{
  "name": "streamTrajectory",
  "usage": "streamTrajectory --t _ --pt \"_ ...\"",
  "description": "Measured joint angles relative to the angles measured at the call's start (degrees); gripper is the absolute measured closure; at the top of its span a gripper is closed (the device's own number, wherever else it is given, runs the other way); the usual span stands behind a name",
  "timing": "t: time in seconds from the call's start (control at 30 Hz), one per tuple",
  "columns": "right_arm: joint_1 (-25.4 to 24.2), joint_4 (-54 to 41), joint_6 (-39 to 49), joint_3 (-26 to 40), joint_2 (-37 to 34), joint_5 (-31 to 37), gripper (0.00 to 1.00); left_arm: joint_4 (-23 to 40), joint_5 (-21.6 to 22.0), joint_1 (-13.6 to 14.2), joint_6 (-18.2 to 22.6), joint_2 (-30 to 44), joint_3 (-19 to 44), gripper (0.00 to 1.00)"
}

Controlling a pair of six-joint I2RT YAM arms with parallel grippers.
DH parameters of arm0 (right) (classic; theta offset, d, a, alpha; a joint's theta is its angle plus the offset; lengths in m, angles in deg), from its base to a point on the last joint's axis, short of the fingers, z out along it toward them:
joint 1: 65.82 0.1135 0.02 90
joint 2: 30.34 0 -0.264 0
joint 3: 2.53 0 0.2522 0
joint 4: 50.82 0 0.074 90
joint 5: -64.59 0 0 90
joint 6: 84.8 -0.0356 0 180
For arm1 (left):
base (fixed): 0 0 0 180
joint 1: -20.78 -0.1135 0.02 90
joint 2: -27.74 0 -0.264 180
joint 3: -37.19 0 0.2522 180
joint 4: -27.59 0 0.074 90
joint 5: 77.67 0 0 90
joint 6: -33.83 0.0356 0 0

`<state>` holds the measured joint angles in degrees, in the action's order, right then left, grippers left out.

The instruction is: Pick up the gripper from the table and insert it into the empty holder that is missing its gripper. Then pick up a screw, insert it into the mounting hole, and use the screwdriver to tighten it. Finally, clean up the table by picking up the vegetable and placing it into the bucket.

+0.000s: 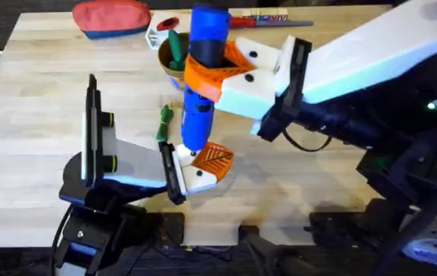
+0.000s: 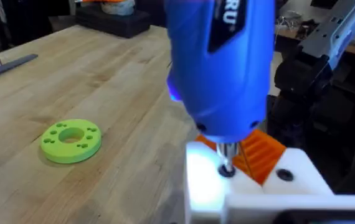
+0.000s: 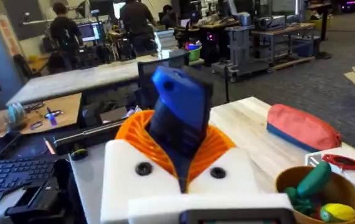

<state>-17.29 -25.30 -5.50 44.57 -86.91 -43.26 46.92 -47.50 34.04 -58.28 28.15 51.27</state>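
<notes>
The right gripper (image 1: 220, 73), white with ribbed orange pads, clamps the fat glossy blue screwdriver (image 1: 202, 84) upright, its thin metal bit (image 2: 226, 158) on the white holder (image 1: 197, 176) by the ribbed orange gripper (image 1: 215, 157). The left gripper's (image 1: 188, 172) fingers stand closed. The slim green vegetable (image 1: 164, 123) lies at ten o'clock from the holder, the round bucket (image 1: 174, 65) at twelve on the wooden table (image 1: 42, 100).

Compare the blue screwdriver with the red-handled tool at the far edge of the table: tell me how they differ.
The blue screwdriver is fat and stands upright, clamped in the right gripper, its bit down on the white holder; the red-handled tool is slim and lies flat on the table, untouched. The blue one is at the near middle, the red one along the far edge. The blue one ends in a thin metal bit, the red one in a long flat blade.
</notes>
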Motion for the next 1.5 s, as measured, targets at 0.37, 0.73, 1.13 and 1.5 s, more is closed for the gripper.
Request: streamTrajectory --t 0.37,0.73,1.13,1.5 --pt "0.0 0.6 0.0 0.0 -0.3 0.0 0.994 0.0 0.0 0.0 0.0 0.0 0.0 0.995" --pt "-2.1 10.0 1.2 -0.1 2.7 -0.3 0.994 0.0 0.0 0.0 0.0 0.0 0.0 0.995" --pt "-23.0 -2.1 38.5 -0.1 -7.8 14.2 0.994 0.0 0.0 0.0 0.0 0.0 0.0 0.995" --pt "-37.1 -2.4 72.8 0.4 -29.8 22.3 0.994 0.0 0.0 0.0 0.0 0.0 0.0 0.995"
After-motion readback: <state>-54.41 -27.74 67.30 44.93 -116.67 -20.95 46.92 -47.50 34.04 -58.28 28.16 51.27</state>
